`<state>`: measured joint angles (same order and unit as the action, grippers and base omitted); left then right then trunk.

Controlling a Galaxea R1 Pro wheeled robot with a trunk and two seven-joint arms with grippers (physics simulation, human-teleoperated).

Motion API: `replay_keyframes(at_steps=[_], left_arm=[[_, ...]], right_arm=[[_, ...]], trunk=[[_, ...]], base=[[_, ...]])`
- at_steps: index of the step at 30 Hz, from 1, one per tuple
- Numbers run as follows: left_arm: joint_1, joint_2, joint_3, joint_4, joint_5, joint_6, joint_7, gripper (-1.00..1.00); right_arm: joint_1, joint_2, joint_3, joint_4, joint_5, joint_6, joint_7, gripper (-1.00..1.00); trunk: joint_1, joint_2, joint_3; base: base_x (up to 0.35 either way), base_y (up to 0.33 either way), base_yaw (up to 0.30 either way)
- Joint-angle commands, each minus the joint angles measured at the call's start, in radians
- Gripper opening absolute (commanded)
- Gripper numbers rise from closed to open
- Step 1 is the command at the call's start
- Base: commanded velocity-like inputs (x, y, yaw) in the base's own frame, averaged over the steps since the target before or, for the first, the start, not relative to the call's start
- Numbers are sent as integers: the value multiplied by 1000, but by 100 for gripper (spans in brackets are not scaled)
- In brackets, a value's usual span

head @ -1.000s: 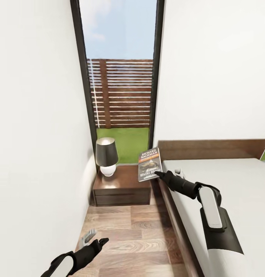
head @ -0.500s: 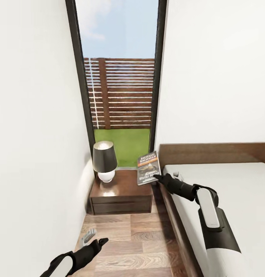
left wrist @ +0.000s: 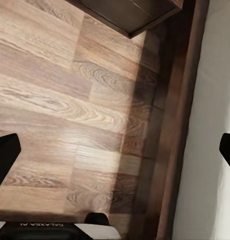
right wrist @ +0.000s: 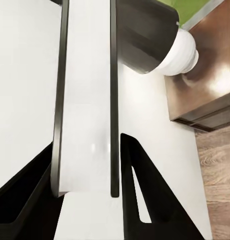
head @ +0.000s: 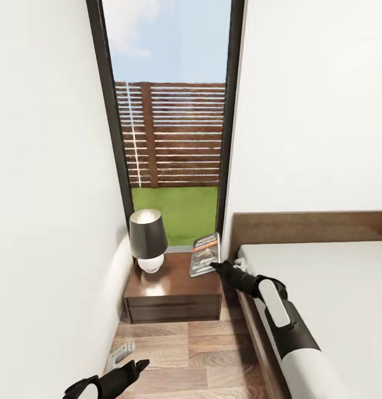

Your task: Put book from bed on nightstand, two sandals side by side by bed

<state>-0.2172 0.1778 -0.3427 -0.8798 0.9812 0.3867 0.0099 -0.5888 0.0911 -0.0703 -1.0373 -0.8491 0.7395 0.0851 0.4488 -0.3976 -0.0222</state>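
Right claw (head: 215,266) clamped on the lower edge of the thin dark-covered paperback book (head: 205,254), white title and orange band up top, carried nearly upright and off the bed. Hanging above the far right corner of the glossy dark-brown nightstand (head: 174,291), not yet resting on it as far as can be judged. From the right wrist, book (right wrist: 87,95) seen edge-on, pale page block between dark covers, pinched between the two black fingers (right wrist: 140,190). Black-shaded lamp with round white base (head: 148,247) standing on the far left of the nightstand top, bare wood to its right, just under the book. Large low bed with dark wooden frame and pale grey-white mattress (head: 329,282) on the right, nothing showing on the visible part of the mattress. Left claw (head: 133,359) low and near, over the brown wood-plank floor (head: 202,354), spread wide and holding nothing; from the left wrist, black fingertips (left wrist: 5,155) well apart at the edges of the view. Tall dark-framed window (head: 169,127) beyond, slatted fence and grass outside. Progress, by the look of it: book lifted off the bed and nearly delivered, lowering and release left. Sandals part untouched as far as can be told.
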Motion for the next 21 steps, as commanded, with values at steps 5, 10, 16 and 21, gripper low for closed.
replay_keyframes(at_steps=[5,10,16,21], left_arm=[[2,4,-2,9,-5,-3,4,100],[4,4,1,85,-5,-19,2,100],[4,-2,3,129,-9,-33,-5,100],[4,-5,5,145,-11,-39,-9,100]], right_arm=[[-5,2,27,47,-3,-36,39,-100],[-13,4,41,93,1,-52,61,-100],[-27,4,44,126,3,-54,66,-100],[-33,2,45,140,3,-55,73,-100]], trunk=[[1,-2,-2],[1,-2,-2],[1,-2,-2],[1,-2,-2]], base=[[328,0,0],[328,0,0],[328,0,0],[328,0,0]])
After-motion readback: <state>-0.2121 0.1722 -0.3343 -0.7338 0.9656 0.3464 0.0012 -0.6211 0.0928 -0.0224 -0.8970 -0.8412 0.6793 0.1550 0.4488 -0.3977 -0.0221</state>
